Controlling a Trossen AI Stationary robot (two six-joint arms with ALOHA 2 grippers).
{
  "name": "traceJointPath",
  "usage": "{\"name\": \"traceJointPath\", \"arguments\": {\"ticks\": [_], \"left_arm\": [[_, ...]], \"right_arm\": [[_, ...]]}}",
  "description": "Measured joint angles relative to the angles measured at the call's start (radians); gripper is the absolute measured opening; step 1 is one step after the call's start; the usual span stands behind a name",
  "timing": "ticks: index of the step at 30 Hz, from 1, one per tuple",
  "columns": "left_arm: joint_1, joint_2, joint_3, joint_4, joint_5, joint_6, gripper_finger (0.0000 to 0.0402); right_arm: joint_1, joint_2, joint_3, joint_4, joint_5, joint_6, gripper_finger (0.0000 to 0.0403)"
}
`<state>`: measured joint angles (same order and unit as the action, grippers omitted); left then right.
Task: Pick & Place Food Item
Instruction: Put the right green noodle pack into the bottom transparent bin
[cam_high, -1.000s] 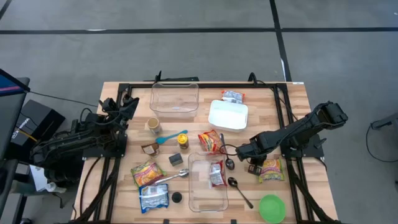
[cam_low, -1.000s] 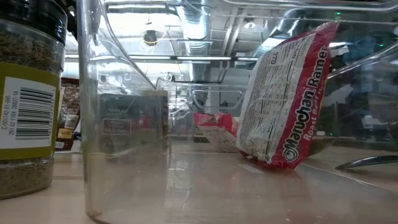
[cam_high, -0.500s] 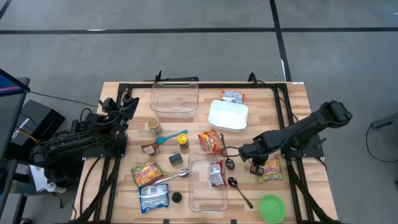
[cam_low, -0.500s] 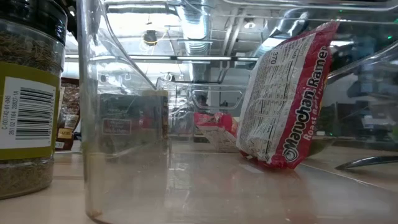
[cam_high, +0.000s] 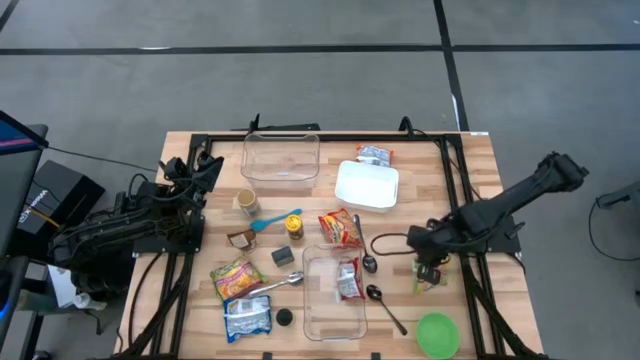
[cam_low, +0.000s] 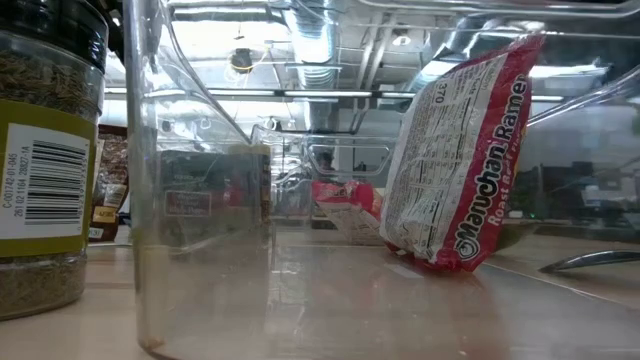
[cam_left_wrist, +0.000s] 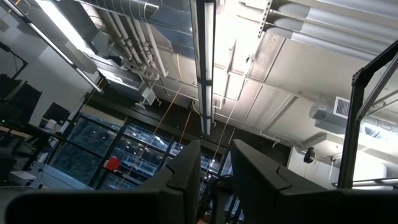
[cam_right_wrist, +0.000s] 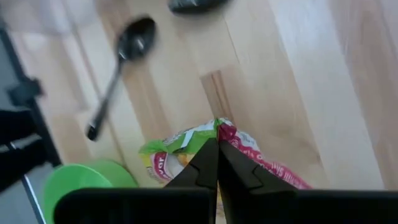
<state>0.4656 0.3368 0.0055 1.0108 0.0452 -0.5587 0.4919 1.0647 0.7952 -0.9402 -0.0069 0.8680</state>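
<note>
Nearest your front edge, you have a green bowl (cam_high: 437, 335) at the right corner, a silver-blue packet (cam_high: 246, 317) to the left, and a small black cap (cam_high: 285, 318) beside it. A clear container (cam_high: 312, 302) stands between them with a red ramen packet (cam_high: 347, 278) leaning inside it; the low view shows that packet tilted against the container wall. A black spoon (cam_high: 384, 306) lies just right of the container.

Your right gripper (cam_high: 429, 268) is down at the right side of the table, fingers pinched fully together on the top edge of a green-and-red noodle packet (cam_high: 428, 280). The right wrist view confirms it: the fingertips (cam_right_wrist: 214, 163) meet on the packet's crimped end, with the bowl and spoon beyond.

Mid-table you find a second ramen packet (cam_high: 340, 229), a spice jar (cam_high: 294, 228), a blue scoop (cam_high: 274, 220) and a paper cup (cam_high: 246, 202).

Farther back sit a white tray (cam_high: 366, 185), a small packet (cam_high: 375, 155) and an empty clear tub (cam_high: 281, 158).

Your left gripper (cam_left_wrist: 216, 163) waits above the table's left part, pointing at the ceiling, fingers slightly parted and holding nothing.
</note>
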Motion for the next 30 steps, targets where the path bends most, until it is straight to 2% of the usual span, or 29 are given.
{"name": "traceJointPath", "arguments": {"ticks": [9, 17, 21, 30], "left_arm": [[0.000, 0.000, 0.000, 0.000, 0.000, 0.000, 0.0085], [0.000, 0.000, 0.000, 0.000, 0.000, 0.000, 0.0085], [0.000, 0.000, 0.000, 0.000, 0.000, 0.000, 0.0085], [0.000, 0.000, 0.000, 0.000, 0.000, 0.000, 0.0085]], "right_arm": [[0.068, -0.155, 0.000, 0.095, 0.118, 0.031, 0.0000], [0.117, -0.202, 0.000, 0.171, 0.171, 0.027, 0.0000], [0.135, -0.202, 0.000, 0.291, 0.171, -0.013, 0.0000], [0.174, -0.202, 0.000, 0.693, 0.162, -0.144, 0.0000]]}}
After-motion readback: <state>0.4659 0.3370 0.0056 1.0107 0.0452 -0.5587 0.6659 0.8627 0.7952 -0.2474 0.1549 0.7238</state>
